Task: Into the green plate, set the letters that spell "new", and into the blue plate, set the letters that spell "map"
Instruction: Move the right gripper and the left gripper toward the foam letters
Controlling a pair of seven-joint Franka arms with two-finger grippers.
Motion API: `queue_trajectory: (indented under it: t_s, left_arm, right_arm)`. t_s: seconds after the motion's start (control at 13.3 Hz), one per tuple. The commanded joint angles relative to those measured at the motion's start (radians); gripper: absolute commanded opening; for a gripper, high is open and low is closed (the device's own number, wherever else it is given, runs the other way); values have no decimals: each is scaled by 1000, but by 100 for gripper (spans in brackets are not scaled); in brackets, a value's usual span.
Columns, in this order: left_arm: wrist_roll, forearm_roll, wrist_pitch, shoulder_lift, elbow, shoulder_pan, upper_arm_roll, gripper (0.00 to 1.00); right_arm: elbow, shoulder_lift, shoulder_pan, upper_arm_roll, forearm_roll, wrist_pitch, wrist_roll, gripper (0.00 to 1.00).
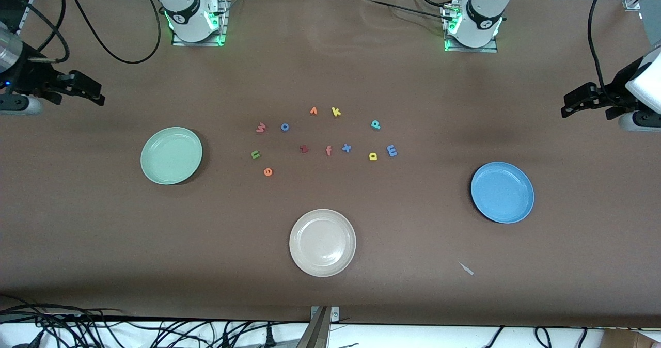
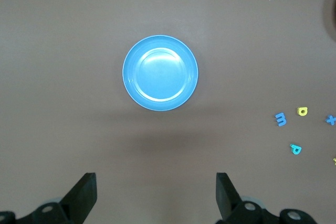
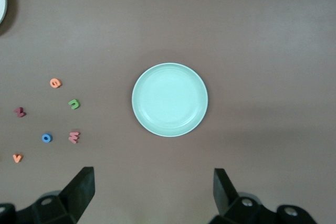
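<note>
The letters lie mid-table. Pinkish-red w (image 1: 261, 127), green n (image 1: 255, 155) and orange e (image 1: 267, 171) sit toward the empty green plate (image 1: 171, 155). Teal p (image 1: 376, 125), blue m (image 1: 392, 151) and yellow a (image 1: 373, 156) sit toward the empty blue plate (image 1: 502, 192). My right gripper (image 1: 85, 87) hangs open over bare table at its arm's end, and its wrist view shows the green plate (image 3: 169, 99) past its empty jaws (image 3: 153, 190). My left gripper (image 1: 581, 100) hangs open at the other end, looking at the blue plate (image 2: 160, 73).
A beige-white plate (image 1: 322, 242) sits nearest the front camera. Other letters lie among the task's: blue o (image 1: 284, 127), yellow k (image 1: 336, 112), dark red z (image 1: 303, 149), blue x (image 1: 346, 147) and two orange ones. A paper scrap (image 1: 466, 268) lies near the front edge.
</note>
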Motion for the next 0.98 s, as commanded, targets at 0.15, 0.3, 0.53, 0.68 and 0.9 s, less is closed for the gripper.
queue_trajectory:
  t_s: [0.15,0.3,0.53,0.68,0.9]
  left_arm:
    - [-50,-26,42,59,20,-4,3,100]
    - [-63,-28,42,137,20,-23,2,100]
    - [-66,-60,46,188,12,-73,2,100]
    - [-89,-94,101,194,-23,-107,0,100]
    - [-211,-95,261,194,-139,-208,2,100]
  right_arm:
    - [-8,102,60,25,-3,-2,22,100]
    - [-9,169,115,26,4,21,22,100]
    - [-40,240,181,26,3,137,161,100]
    - [-113,257,248,25,-5,262,302,100]
    - [-262,312,302,25,-6,554,453,100]
